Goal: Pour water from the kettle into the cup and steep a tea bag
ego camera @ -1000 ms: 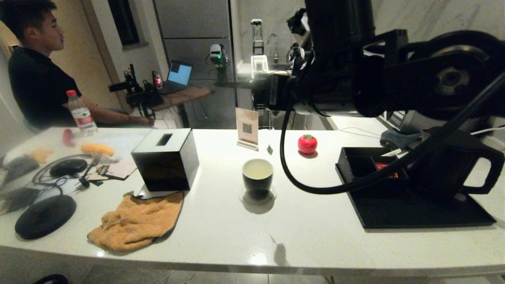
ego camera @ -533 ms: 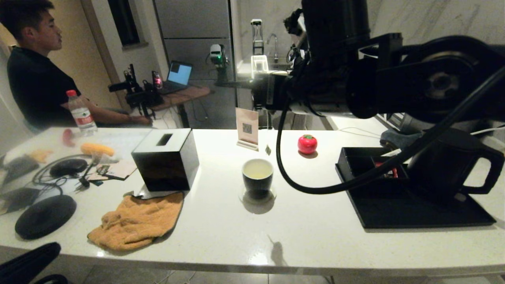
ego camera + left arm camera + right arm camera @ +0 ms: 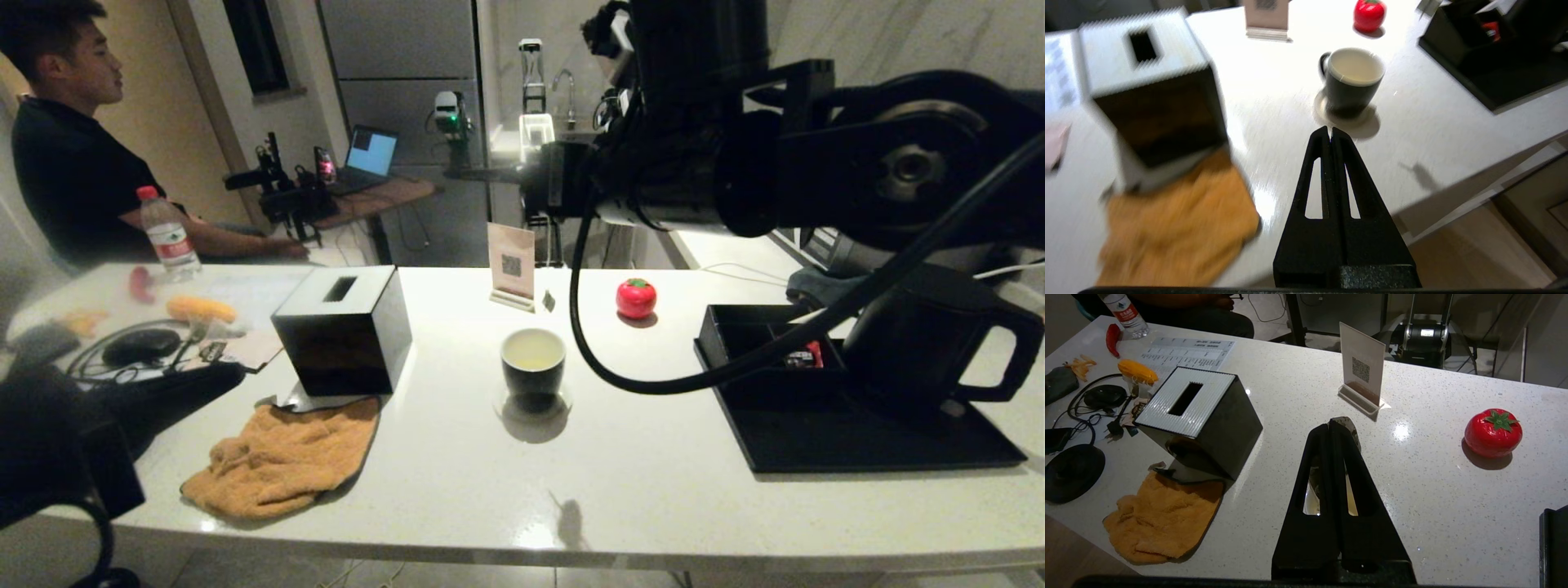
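The black cup (image 3: 533, 359) with a white inside stands on a round coaster at mid-table and holds pale liquid; it also shows in the left wrist view (image 3: 1355, 77). The tea bag (image 3: 549, 300) dangles in the air behind and above the cup. My right gripper (image 3: 1330, 424) is shut on the tea bag's string, with the grey-green pouch (image 3: 1351, 430) showing past its tips and the cup mostly hidden under its fingers. The black kettle (image 3: 922, 335) stands on the black tray (image 3: 816, 441) at the right. My left gripper (image 3: 1330, 130) is shut and empty, near the table's front left, pointing at the cup.
A black tissue box (image 3: 343, 331) and an orange cloth (image 3: 286, 457) lie left of the cup. A card stand (image 3: 512, 265) and a red tomato-shaped object (image 3: 636, 298) sit behind it. Cables, a water bottle (image 3: 167, 233) and a seated person are at the far left.
My left arm has risen into the head view from the bottom left. The hanging tea bag has shifted slightly left and up. Cup and kettle have not moved.
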